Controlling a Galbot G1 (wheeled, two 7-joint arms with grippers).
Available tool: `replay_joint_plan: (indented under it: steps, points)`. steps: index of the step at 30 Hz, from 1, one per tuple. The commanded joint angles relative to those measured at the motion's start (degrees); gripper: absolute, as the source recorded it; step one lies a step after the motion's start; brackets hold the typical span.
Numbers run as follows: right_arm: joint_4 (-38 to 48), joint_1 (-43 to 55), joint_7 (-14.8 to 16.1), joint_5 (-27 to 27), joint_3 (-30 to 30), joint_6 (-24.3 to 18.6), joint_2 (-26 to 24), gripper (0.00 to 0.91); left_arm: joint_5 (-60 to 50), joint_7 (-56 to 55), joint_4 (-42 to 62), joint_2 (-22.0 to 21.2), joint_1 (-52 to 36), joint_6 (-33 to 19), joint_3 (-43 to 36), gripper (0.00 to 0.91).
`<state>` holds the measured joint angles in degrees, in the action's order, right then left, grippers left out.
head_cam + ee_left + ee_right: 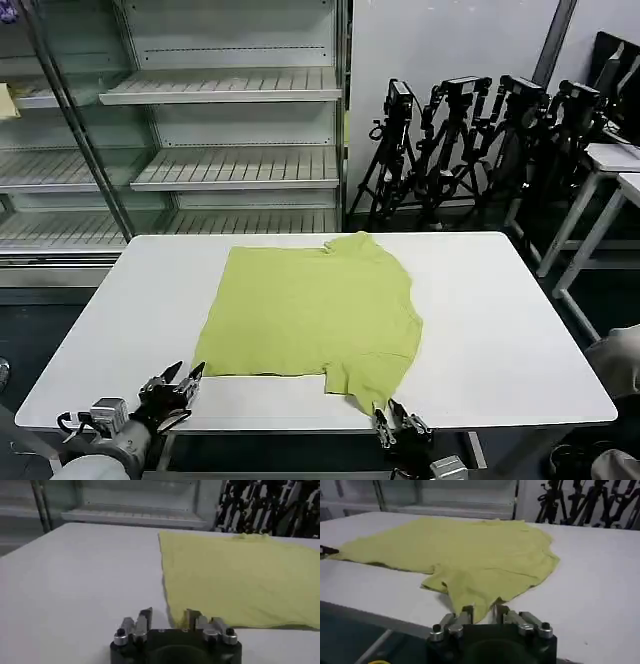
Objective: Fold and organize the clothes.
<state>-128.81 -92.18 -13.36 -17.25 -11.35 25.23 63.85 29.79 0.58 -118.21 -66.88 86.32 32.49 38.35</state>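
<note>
From my head camera, the lime T-shirt [312, 312] lies spread flat in the middle of the white desk [500, 330], plain side up, one sleeve reaching toward the near edge. My left hand [178, 385] sits at the shirt's near left corner with its fingers apart. My right hand [398, 421] is at the desk's near edge by the sleeve tip.

My left wrist camera shows my left hand [167, 619] spread open, its fingers either side of the shirt's corner [172, 617].

My right wrist camera shows my right hand [482, 614] spread open around the sleeve tip [479, 611], not clamped.
</note>
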Motion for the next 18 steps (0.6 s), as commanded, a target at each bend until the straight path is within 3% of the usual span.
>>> replay_joint_plan:
  steps: [1, 12, 18]
  points:
    - [-0.07, 0.75, 0.8, -1.5, 0.18, -1.27, 0.05, 0.0, 0.31, 0.29, -0.27, -0.05, -1.28, -0.02, -0.03, 0.01]
    - [0.29, 10.7, 2.85, -2.58, -2.98, -1.89, 0.37, 0.0, 2.35, 1.0, 0.27, 0.01, -6.99, -2.71, -0.26, 0.01]
    - [4.6, 18.13, 2.79, -3.2, -2.16, -0.58, 0.7, 0.0, 2.22, 1.16, 3.09, 0.39, -11.17, -2.98, -1.66, 0.01]
